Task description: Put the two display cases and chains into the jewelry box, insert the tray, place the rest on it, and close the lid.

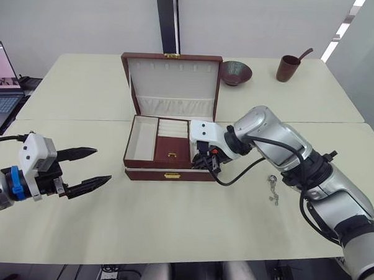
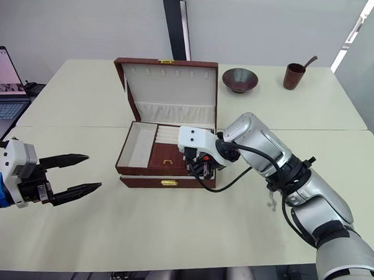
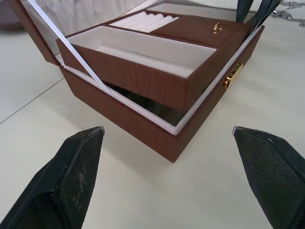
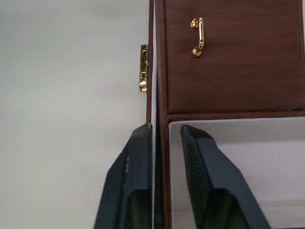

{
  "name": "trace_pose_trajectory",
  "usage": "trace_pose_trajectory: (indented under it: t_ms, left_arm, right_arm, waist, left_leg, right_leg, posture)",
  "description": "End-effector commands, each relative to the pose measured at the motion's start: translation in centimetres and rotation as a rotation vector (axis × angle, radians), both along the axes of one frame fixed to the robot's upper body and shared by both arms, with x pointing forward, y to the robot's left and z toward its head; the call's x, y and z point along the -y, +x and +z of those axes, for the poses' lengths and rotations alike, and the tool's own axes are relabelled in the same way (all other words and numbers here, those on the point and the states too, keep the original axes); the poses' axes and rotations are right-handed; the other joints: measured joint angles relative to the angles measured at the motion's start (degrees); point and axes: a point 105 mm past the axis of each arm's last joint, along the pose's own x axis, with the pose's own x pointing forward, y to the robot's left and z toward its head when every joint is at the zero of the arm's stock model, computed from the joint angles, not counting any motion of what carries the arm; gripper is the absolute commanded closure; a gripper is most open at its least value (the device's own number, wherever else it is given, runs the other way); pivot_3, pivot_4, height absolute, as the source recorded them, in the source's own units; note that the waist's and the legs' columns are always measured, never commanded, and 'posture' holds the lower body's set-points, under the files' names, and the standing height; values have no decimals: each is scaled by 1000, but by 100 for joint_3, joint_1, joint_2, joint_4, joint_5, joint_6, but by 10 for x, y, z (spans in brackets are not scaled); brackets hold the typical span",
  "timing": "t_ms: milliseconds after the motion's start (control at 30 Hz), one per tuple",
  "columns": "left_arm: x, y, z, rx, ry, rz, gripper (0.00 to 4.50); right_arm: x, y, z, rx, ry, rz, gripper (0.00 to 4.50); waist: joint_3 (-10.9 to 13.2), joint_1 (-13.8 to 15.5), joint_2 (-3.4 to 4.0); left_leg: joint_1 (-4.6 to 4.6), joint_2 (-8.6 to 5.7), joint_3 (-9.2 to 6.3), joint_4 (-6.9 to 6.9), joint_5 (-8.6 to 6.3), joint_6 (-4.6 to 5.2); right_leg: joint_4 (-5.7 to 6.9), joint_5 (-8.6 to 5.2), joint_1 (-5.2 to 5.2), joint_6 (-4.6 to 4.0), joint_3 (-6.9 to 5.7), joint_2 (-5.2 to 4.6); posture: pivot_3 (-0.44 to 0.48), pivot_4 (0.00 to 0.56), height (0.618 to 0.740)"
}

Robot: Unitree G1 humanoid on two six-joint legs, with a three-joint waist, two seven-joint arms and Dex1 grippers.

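Observation:
The jewelry box (image 1: 148, 173) stands open at the table's middle, its lid (image 1: 171, 77) upright behind. The tray (image 1: 172, 148) lies in the box's top. In the left wrist view the tray (image 3: 143, 81) rides above the rim, with a dark gap under it. My right gripper (image 4: 164, 129) is shut on the tray's front wall, one finger outside and one inside the cream right compartment. It reaches in from the right (image 1: 205, 160). My left gripper (image 1: 102, 165) hangs open to the left of the box, apart from it. The display cases are hidden.
A small silvery jewelry piece (image 1: 273, 188) lies on the table right of the box. A dark bowl (image 1: 235, 72) and a brown cup (image 1: 288, 68) with a spoon stand at the back right. A laptop (image 1: 3, 82) sits at the far left.

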Motion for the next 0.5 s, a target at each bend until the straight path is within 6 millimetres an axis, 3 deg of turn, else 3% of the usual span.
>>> trace_pose_trajectory:
  t_ms: [33, 267, 500]
  left_arm:
    - [1, 0, 8, 44, 8, -10, 0]
    - [1, 1, 9, 47, 13, -12, 0]
    - [0, 0, 9, 54, 8, -6, 0]
  right_arm:
    - [0, 0, 14, 24, 40, -2, 2584]
    - [-2, -2, 21, 43, 70, 28, 681]
    - [-11, -9, 42, 96, 152, 104, 681]
  waist:
    - [0, 0, 0]
    - [0, 0, 0]
    - [0, 0, 0]
  left_leg:
    - [0, 0, 0, 0, 0, 0]
    - [0, 0, 0, 0, 0, 0]
    - [0, 1, 0, -1, 0, 0]
  right_leg:
    - [0, 0, 0, 0, 0, 0]
    - [0, 0, 0, 0, 0, 0]
    - [-1, 0, 0, 0, 0, 0]
  posture:
    - [0, 150, 740]
    - [0, 150, 740]
    - [0, 150, 740]
